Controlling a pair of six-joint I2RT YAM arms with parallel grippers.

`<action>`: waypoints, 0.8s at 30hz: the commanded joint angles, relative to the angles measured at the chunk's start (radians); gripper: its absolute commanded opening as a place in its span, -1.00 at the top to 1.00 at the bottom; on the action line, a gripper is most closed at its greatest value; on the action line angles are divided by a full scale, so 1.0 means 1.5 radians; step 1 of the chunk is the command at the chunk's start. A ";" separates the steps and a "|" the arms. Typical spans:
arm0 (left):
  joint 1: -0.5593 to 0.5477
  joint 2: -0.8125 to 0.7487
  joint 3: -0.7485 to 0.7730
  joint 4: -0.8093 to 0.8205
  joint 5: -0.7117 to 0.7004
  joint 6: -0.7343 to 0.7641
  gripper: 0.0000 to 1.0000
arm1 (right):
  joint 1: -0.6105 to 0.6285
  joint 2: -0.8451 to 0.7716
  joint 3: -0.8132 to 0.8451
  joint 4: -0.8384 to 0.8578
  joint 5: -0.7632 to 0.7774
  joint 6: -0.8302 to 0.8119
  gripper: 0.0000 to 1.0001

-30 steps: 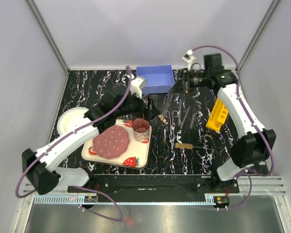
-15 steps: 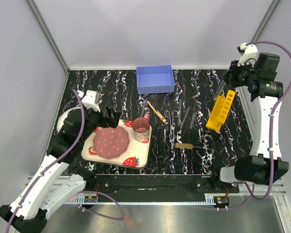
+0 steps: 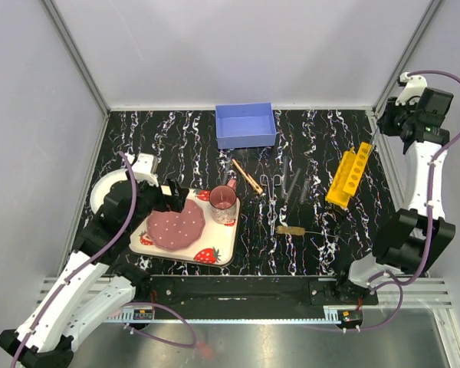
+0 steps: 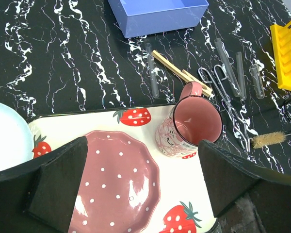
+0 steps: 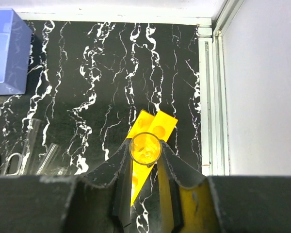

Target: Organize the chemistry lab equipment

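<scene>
One tube per hole: with right gripper [image 5: 145, 154] pinching glass tube [image 5: 145, 148] and left gripper [image 4: 143, 180] spread over near-left corner, align tube end above yellow rack [image 5: 158, 127] by right edge, then lower vertically without tilt.

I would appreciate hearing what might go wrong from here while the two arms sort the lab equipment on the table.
1. The right hand pinches a glass tube above the yellow rack. The tube is not plainly lined up with a hole, so lowering it may hit the rack's top and slip or crack.
2. The left hand hangs open over the strawberry tray beside the pink cup. Reaching past it for the wooden clamp might tip the cup.
</scene>
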 commanded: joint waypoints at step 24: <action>0.002 0.033 0.044 0.017 -0.005 -0.015 -0.98 | -0.012 0.073 -0.108 0.209 -0.008 0.020 0.57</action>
